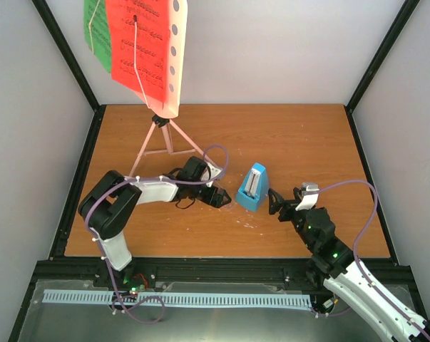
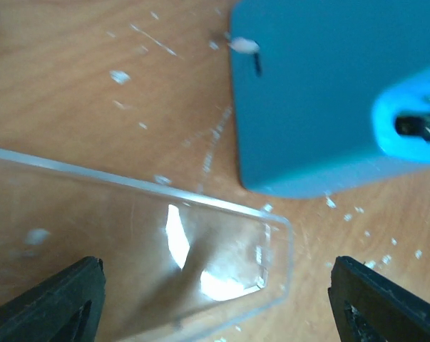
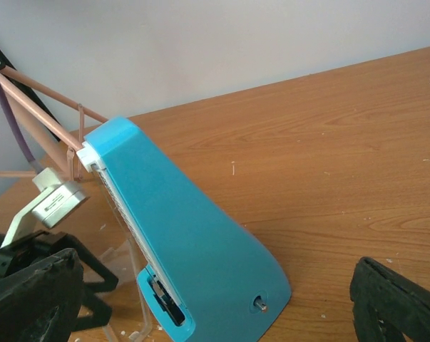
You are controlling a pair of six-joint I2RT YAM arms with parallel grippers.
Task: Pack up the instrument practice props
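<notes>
Markings on the red page (image 1: 150,43); none legible.

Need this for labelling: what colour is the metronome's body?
The metronome is blue, clearest in the right wrist view.

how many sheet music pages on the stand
2: a red page on the desk of the pink stand, a green page peeking out behind it to the left. Others may be hidden.

Lab test enclosure, white panel walls (image 1: 29,142), black frame (image 1: 375,64), wooden tabletop (image 1: 293,135)
</notes>
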